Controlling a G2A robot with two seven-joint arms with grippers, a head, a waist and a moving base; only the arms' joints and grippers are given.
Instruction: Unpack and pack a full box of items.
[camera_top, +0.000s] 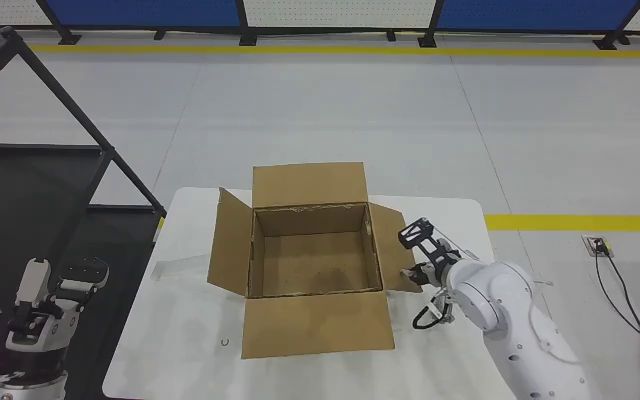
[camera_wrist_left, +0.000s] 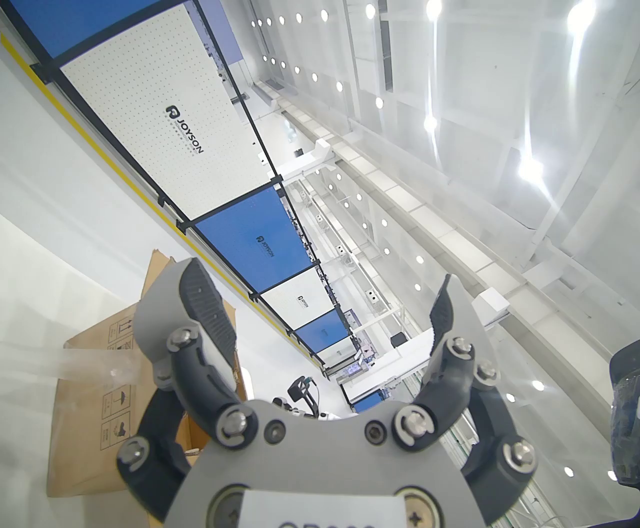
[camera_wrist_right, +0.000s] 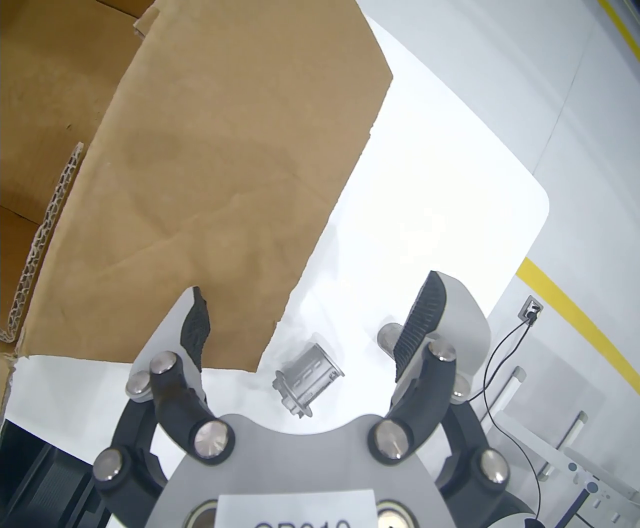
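A brown cardboard box (camera_top: 315, 258) stands open in the middle of the white table (camera_top: 180, 330), all its flaps folded out and its bare bottom showing. My right gripper (camera_top: 412, 253) hangs open just beyond the box's right flap (camera_wrist_right: 215, 200). Below the right gripper (camera_wrist_right: 314, 292), a small ribbed metal cylinder (camera_wrist_right: 307, 377) lies on the table by the flap's corner. A second small metal piece (camera_wrist_right: 386, 336) is partly hidden behind one finger. My left gripper (camera_top: 60, 275) sits off the table's left side. The left gripper (camera_wrist_left: 321, 277) is open, holds nothing and points upward, with the box (camera_wrist_left: 100, 400) beside it.
A tiny dark hook-shaped thing (camera_top: 225, 345) lies near the table's front left. A clear plastic sheet (camera_top: 180, 265) lies by the box's left flap. A black frame (camera_top: 90, 130) and a dark mat stand left of the table. A cable and floor socket (camera_top: 598, 245) are at the right.
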